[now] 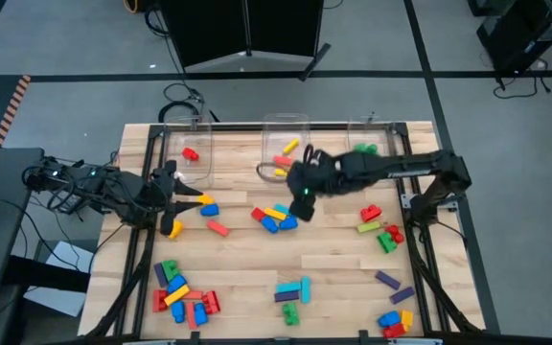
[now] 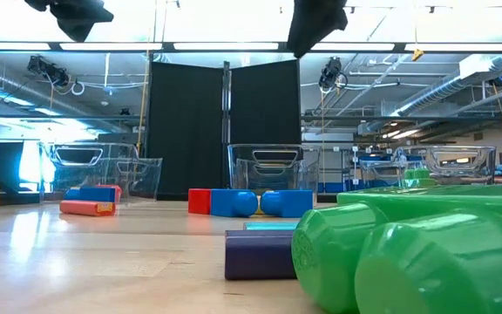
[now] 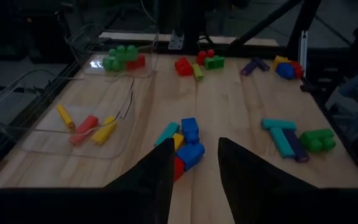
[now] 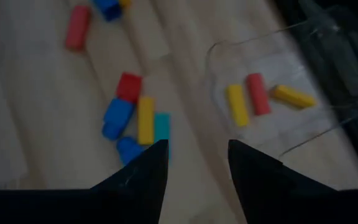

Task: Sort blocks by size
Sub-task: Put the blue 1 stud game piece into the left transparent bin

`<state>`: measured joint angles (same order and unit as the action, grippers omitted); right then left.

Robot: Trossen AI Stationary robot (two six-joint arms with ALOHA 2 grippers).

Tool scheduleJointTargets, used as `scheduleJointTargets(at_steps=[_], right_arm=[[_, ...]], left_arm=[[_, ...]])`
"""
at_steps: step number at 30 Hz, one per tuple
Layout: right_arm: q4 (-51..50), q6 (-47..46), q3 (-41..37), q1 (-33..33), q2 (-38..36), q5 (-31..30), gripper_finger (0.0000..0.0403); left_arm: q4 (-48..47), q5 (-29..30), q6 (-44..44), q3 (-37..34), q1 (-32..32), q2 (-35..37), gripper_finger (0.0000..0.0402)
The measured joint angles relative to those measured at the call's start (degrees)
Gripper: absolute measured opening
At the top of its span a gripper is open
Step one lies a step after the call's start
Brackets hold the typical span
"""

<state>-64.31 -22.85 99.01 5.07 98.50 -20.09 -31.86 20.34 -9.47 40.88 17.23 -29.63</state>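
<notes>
1. Three clear bins (image 1: 285,144) sit in a row at the far edge of the tabletop (image 1: 247,264) in the high view. Blocks (image 1: 276,218) lie in little piles all over the wood. The left pincer (image 1: 182,203) is near the left bin. The right pincer (image 1: 305,184) is by the middle bin.
2. In the low view, a big green block (image 2: 408,253) is very close. A purple block (image 2: 260,253) lies beside it.
3. In the left wrist view, the left pincer (image 3: 194,163) is partly open and holds nothing. Blue and red blocks (image 3: 188,146) lie past it.
4. In the right wrist view, the right pincer (image 4: 197,163) is partly open and empty. Three blocks (image 4: 260,96) lie in a bin.
</notes>
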Motion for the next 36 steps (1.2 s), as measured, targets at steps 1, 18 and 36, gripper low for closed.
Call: scheduleJointTargets(at_steps=[1, 18, 36], right_arm=[[0.73, -0.28, -1.36, 0.86, 0.0, 0.01, 0.0183], [22.94, -1.63, -25.47, 7.68, 0.13, 1.85, 0.0316], [42.67, 20.24, -32.67, -1.09, 4.19, 14.48, 0.0313]], left_arm=[[0.27, 0.0, 0.0, 0.0, 0.0, 0.01, 0.0131], [6.34, 0.0, -0.02, 0.0, 0.01, 0.0, 0.0131], [9.57, 2.05, -2.87, 0.0, 0.02, -3.92, 0.0131]])
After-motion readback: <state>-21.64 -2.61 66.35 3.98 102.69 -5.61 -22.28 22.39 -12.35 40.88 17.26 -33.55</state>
